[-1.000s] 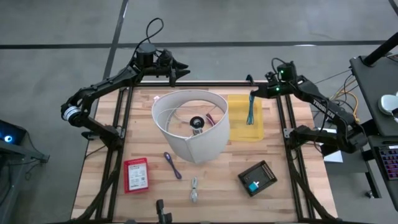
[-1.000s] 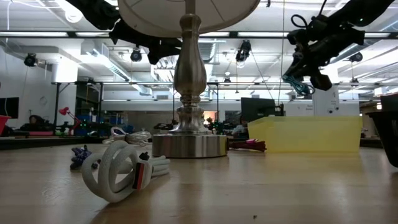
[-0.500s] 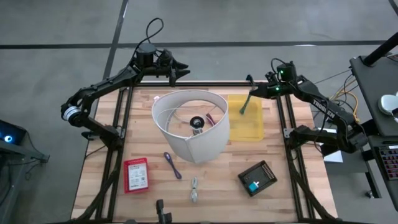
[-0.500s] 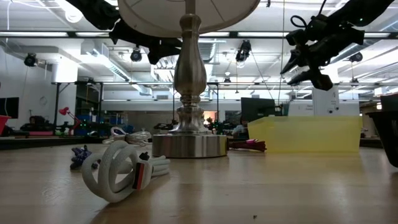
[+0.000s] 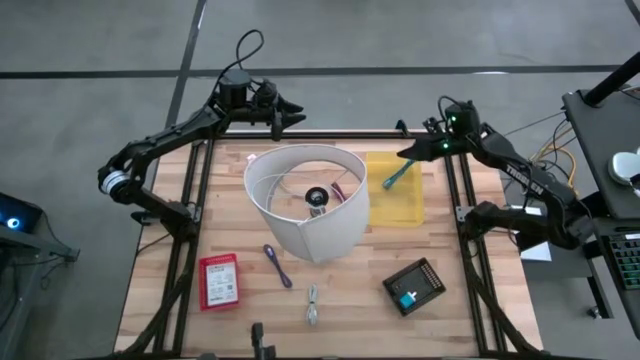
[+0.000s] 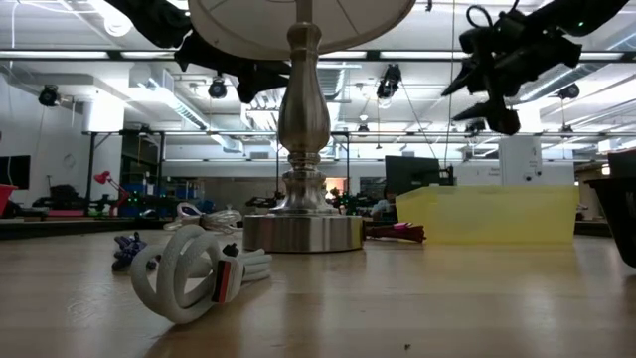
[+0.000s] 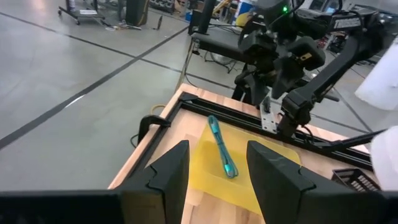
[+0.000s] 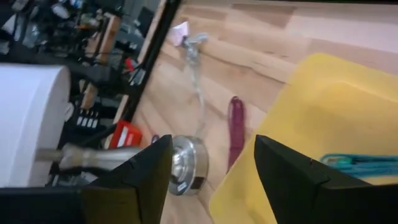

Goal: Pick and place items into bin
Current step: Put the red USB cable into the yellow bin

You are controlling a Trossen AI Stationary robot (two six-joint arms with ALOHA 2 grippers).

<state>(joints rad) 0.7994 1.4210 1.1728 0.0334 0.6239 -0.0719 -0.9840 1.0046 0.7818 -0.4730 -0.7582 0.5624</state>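
The bin (image 5: pixel 395 190), a shallow yellow tray, sits at the table's far right. A teal bundled cable lies slanted on its floor and also shows in the left wrist view (image 7: pixel 221 149) and the right wrist view (image 8: pixel 354 163). My right gripper (image 5: pixel 405 152) hangs open above the bin's far edge and touches nothing. My left gripper (image 5: pixel 295 112) waits open past the table's far edge, left of the bin. A purple bundled cable (image 5: pixel 277 265) and a whitish-grey coiled cable lie on the near half of the table.
A lamp with a large white shade (image 5: pixel 305 200) and a metal base (image 6: pixel 303 231) stands mid-table, just left of the bin. A magenta piece (image 8: pixel 235 127) lies between them. A red box (image 5: pixel 219 280) and a black device (image 5: pixel 412 286) lie near the front.
My right gripper has opened and let go of the teal bundled cable, which hung below it over the bin. The cable has fallen and lies slanted in the bin. The gripper has gone up a little.
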